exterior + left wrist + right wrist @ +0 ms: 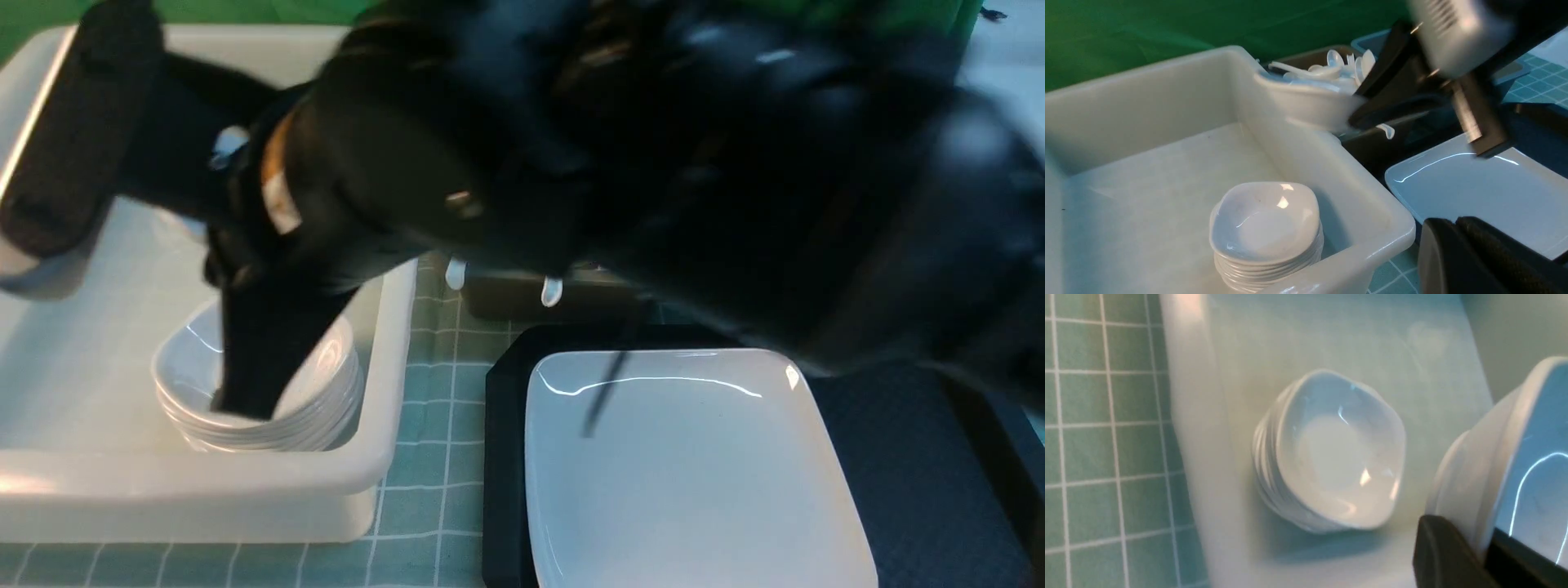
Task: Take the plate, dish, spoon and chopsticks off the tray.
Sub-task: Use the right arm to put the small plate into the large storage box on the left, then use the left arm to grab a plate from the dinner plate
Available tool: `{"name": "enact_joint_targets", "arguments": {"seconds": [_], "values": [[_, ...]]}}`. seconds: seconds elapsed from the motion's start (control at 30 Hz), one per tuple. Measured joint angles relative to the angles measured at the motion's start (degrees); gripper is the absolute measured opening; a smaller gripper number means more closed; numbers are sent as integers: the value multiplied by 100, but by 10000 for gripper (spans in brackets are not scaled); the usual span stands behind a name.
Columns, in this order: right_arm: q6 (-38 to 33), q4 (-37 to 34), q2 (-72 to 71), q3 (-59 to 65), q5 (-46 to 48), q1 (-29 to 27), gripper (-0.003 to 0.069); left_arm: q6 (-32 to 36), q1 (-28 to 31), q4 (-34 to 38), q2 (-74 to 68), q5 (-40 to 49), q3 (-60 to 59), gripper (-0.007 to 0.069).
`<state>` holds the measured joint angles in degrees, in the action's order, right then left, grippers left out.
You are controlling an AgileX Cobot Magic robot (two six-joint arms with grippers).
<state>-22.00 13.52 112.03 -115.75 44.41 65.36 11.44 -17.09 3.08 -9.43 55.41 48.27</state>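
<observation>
Now right hand (1483, 555) pinches dish (1506, 465) above tub (1192, 416).

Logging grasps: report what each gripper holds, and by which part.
The right gripper clamps a small white dish by its rim. The left gripper is shut on nothing.

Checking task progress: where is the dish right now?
Left wrist view, robot's left: the dish is clamped in the right gripper, raised over the white tub, near the stack of bowls.

The big white plate (702, 490) is lying flat on the black tray (898, 457); you are holding the small dish (1502, 465) tilted.
</observation>
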Motion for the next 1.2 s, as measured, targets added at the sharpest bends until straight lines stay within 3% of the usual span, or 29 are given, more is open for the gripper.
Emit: {"name": "enact_joint_targets", "arguments": {"seconds": [0.27,0.33,0.6,0.73,0.8,1.0,1.1,1.2], "values": [[-14,-33,1784,-1337,242,-6,75,-46,0,247,227,582,0,15],[67,-5,1917,-1355,223,-6,135,-8,0,297,227,582,0,15],[517,14,1964,-1431,502,-36,498,20,0,304,227,582,0,15],[607,34,1777,-1653,1386,-9,566,27,0,326,128,592,0,15],[630,41,1440,-1825,2049,-3,541,58,0,326,-66,608,0,15],[867,92,526,-1885,2050,-168,371,692,-182,651,-817,620,0,15],[1276,140,-238,-1452,2050,-399,203,1236,-486,898,-1480,620,0,15],[1657,188,-1258,-274,2050,-547,86,1777,-734,1187,-2217,498,0,15]]}}
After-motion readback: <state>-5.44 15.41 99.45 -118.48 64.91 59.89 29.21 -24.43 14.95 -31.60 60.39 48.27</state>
